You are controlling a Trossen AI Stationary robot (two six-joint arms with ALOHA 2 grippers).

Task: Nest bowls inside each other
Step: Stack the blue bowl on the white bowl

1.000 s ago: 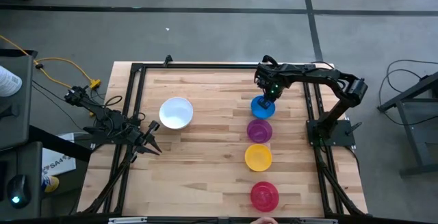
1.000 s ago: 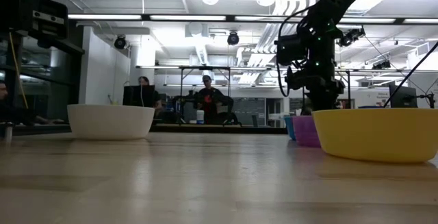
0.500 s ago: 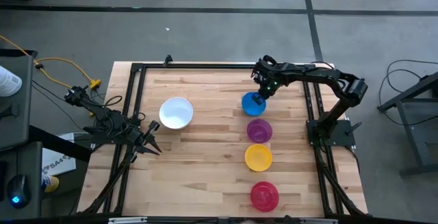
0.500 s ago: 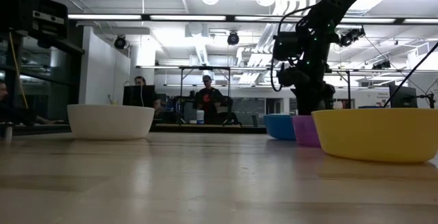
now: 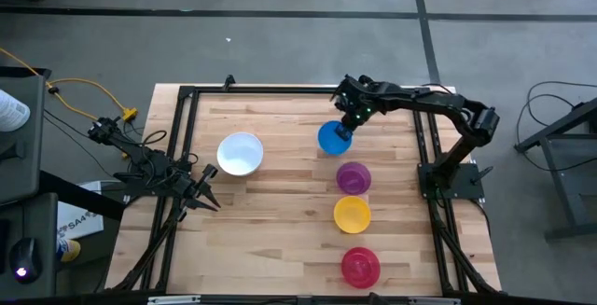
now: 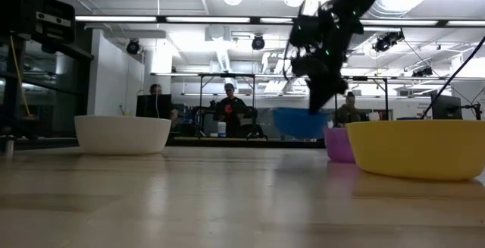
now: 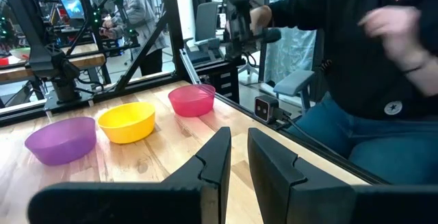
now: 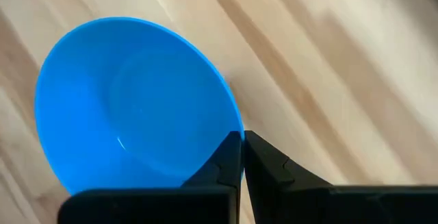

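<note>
My right gripper (image 5: 347, 124) is shut on the blue bowl (image 5: 332, 138), held above the far middle of the table; the low view shows this blue bowl (image 6: 301, 122) off the wood. The white bowl (image 5: 240, 153) rests on its base to the left. Purple (image 5: 353, 177), yellow (image 5: 352, 214) and red-pink (image 5: 360, 267) bowls stand in a row on the right. At the left edge, my left gripper (image 7: 237, 161) waits, slightly open with nothing between its fingers. My right gripper pinches the blue bowl's rim (image 8: 228, 118) between its two fingers, one inside the bowl and one outside. The fingers slant down from above, from the table's right. The bowl hangs clear of the table, tilted, its opening still facing mostly up.
A black metal frame (image 5: 187, 109) runs along the table's edges. People (image 6: 229, 105) sit in the room beyond the table, and in the left wrist view a person (image 7: 356, 59) stands past the edge near the red-pink bowl (image 7: 191, 99). Bare wood lies between the white bowl and the row.
My right gripper has risen and gone toward the table's left edge, tipping less steeply downward. The blue bowl has gone with it, out of the far end of the row, and now hangs clear of the table and tilted.
</note>
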